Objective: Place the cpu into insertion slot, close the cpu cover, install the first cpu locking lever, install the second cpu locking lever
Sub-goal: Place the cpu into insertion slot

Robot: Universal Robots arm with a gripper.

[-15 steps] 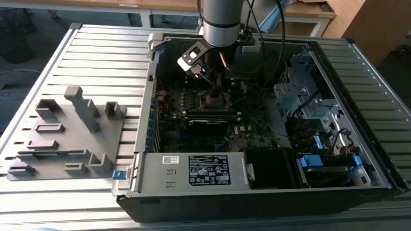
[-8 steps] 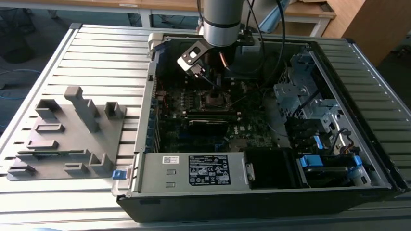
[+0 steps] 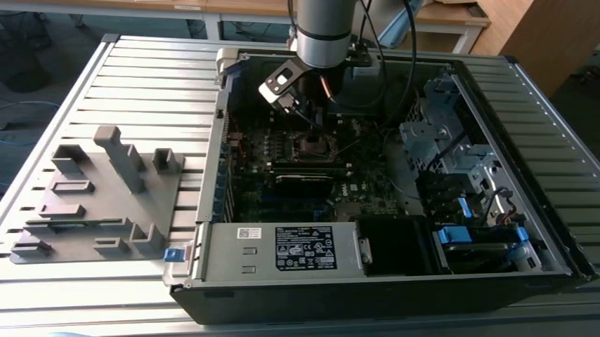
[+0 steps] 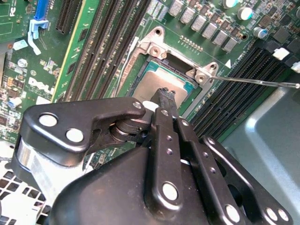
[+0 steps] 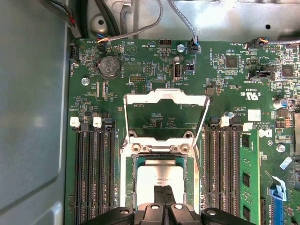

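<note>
Gripper point(image 5: 164, 188) poised over the cpu point(image 5: 157, 176) inside an open computer case point(image 3: 375, 298).
Its fingers point(image 5: 160, 199) are pressed together with nothing held, tips right at the cpu's grey top. The cpu is seated in the insertion slot point(image 5: 127, 173), and the cpu cover point(image 5: 165, 96) is seen swung up, open, beside the slot.

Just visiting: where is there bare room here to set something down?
The ribbed table is bare beyond the grey fixture block, at the exterior view's upper left, and in front of the computer case. Inside the case it is crowded, most where the hand is down at the cpu.
</note>
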